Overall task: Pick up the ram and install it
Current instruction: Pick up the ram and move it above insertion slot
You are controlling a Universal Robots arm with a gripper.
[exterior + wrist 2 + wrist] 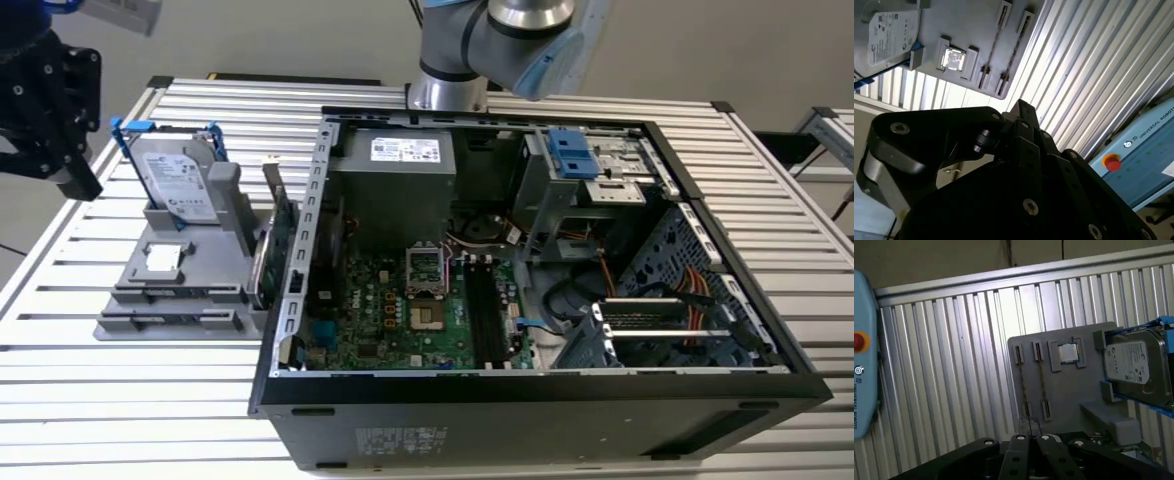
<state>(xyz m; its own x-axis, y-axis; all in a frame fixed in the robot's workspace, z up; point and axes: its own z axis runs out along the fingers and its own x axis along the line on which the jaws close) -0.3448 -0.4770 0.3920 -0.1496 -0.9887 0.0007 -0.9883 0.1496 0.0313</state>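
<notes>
Slatted metal table (134, 400) under everything, with the open computer case (534, 430) just beside the grey holder plate (1074, 390), on the exterior view's right of it. Black gripper (1030, 432) in the air off that plate's side, nearest the end away from the silver hard drive (1136, 367), fingers (1019, 450) drawn together with nothing between them and touching nothing. On the plate at that same end, the ram (1024, 385): a thin stick seen edge-on, standing on its long edge, a second stick (1041, 380) just beside it, then the small square chip (1068, 353) between the sticks and the drive.
</notes>
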